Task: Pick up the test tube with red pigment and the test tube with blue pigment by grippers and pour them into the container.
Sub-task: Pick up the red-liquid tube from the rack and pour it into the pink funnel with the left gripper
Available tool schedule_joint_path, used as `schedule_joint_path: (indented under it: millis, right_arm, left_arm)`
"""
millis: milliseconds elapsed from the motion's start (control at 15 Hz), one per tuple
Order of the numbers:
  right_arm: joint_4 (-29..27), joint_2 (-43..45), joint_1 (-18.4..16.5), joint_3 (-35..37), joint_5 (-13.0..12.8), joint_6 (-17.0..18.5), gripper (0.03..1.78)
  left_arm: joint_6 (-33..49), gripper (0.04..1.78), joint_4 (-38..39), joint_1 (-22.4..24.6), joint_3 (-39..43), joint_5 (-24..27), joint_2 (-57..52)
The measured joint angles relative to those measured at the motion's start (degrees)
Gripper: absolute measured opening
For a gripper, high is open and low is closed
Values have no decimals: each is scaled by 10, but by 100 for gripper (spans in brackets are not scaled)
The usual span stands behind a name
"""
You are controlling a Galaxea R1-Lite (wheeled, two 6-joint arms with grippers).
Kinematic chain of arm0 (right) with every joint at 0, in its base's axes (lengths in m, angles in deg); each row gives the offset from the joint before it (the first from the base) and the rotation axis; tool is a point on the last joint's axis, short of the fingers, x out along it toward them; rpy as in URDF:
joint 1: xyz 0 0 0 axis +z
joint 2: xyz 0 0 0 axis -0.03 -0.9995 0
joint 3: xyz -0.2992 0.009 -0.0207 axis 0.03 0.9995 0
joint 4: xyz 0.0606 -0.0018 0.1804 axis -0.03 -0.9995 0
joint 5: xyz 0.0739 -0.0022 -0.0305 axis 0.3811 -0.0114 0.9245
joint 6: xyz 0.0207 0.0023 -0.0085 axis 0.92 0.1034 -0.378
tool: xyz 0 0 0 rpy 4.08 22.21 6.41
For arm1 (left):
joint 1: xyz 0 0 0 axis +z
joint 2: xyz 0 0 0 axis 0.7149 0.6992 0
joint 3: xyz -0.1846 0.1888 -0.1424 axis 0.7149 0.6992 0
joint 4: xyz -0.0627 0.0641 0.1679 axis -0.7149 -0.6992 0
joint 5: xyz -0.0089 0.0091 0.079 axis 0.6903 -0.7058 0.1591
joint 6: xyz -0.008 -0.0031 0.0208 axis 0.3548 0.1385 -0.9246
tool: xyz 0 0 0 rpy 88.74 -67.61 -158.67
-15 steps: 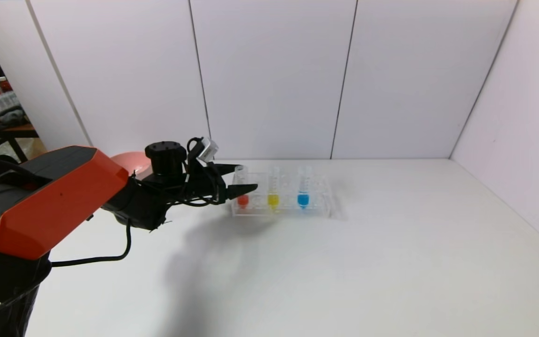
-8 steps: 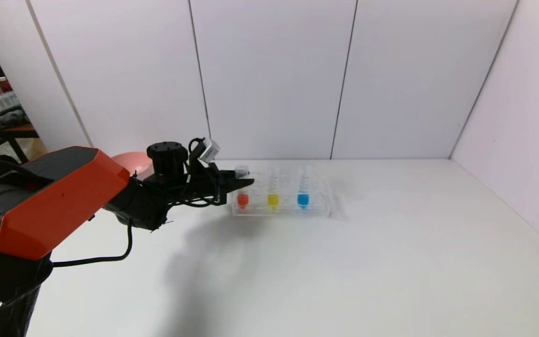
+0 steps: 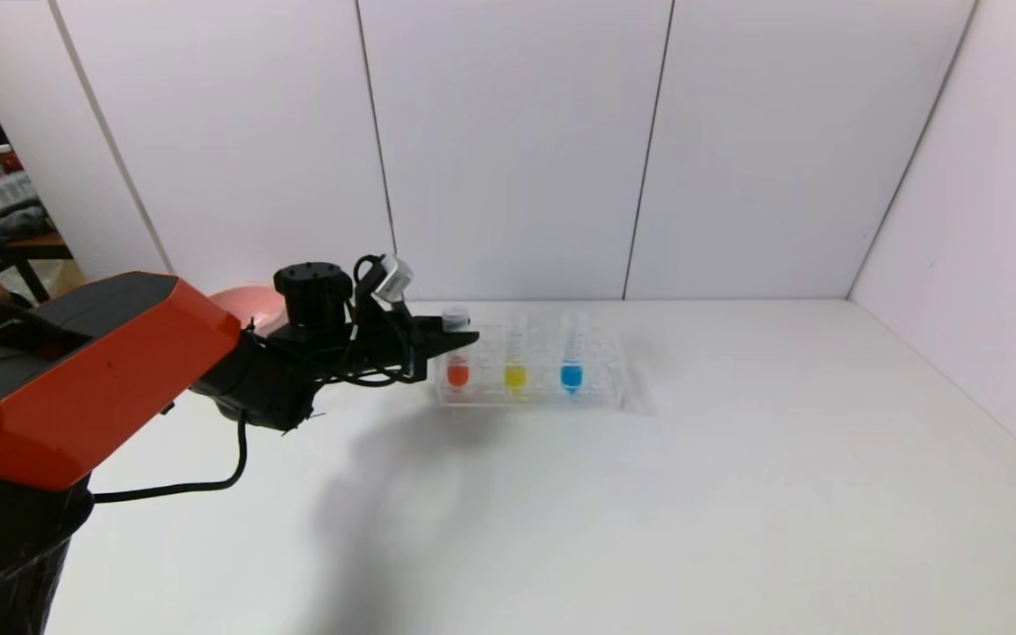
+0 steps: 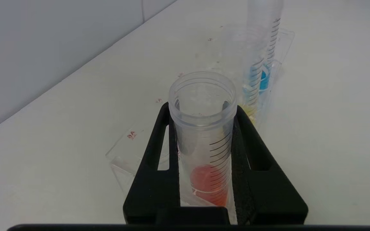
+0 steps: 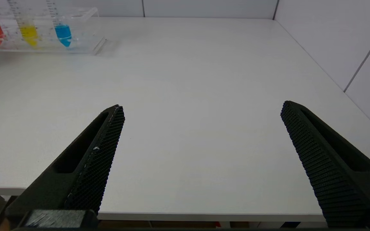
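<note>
While our left gripper [image 3: 459, 338] reaches out over the far left part of the tabletop [image 3: 649, 494], its two black fingers [image 4: 154, 154] are clamped on the upper part of the test tube with red pigment [image 4: 206, 141], just below the open rim. That tube stands upright in the left end of the clear tube rack [image 3: 601, 388], which sits near the tabletop's far edge, left of its middle. In the same rack we see the tube with yellow liquid [image 3: 515, 370] in the middle and the test tube with blue pigment [image 3: 571, 366] toward the right end, both upright and untouched. Behind our left arm, close to the far left corner, part of a pink bowl [image 3: 248, 304] shows. Our right gripper [image 5: 201, 160] hangs at the near edge of the tabletop, well apart from the rack, its fingers spread wide with nothing between them. We cannot see the container in any view.
</note>
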Motion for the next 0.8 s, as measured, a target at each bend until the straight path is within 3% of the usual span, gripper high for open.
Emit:
schedule_joint_path:
  millis: [800]
  right_arm:
    - [0,0,0,0,0,0,177]
  left_arm:
    - [20,46,-61,10,-6,-3,-101]
